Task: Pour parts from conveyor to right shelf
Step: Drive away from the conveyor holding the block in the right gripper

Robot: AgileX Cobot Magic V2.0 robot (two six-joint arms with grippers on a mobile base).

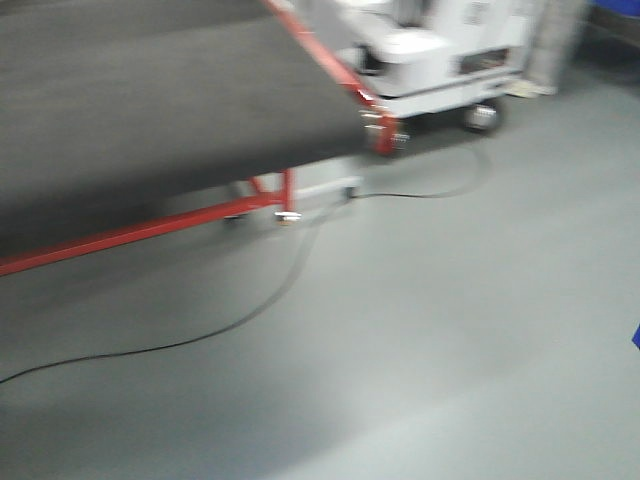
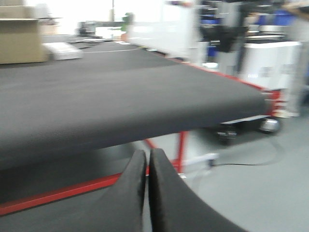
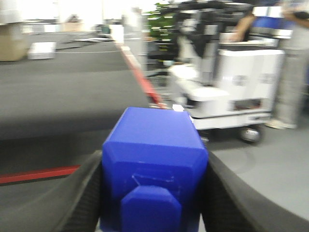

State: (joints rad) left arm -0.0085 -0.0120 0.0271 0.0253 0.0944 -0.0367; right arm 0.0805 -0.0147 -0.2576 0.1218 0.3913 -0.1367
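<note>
1. Over on the left, the conveyor [image 1: 150,90] fills the upper left of the front view, its dark belt bare in that view, on a red frame [image 1: 150,232] that stands on the grey floor [image 1: 450,360]
2. At the belt's far end, the left wrist view shows a cardboard box [image 2: 19,41] and a flat white object [image 2: 63,50] just beside it; both are too blurred to identify further
3. A black cable [image 1: 250,312] trails across the floor from under the frame, lying loose in the open ground ahead
4. Beyond the conveyor's right corner stands a white wheeled machine [image 1: 440,60], and a person [image 3: 289,72] is beside it at the far right
5. The left gripper [image 2: 147,159] has its black fingers [image 2: 130,193] pressed together with nothing between them; it is held up, above belt level, pointing at the conveyor's near edge
6. The right gripper [image 3: 154,162] is clamped on the blue block [image 3: 152,140], one dark finger against each side, so the part is off the belt and held in the air
7. That gripper points roughly level, towards the conveyor's right edge and the white machine
</note>
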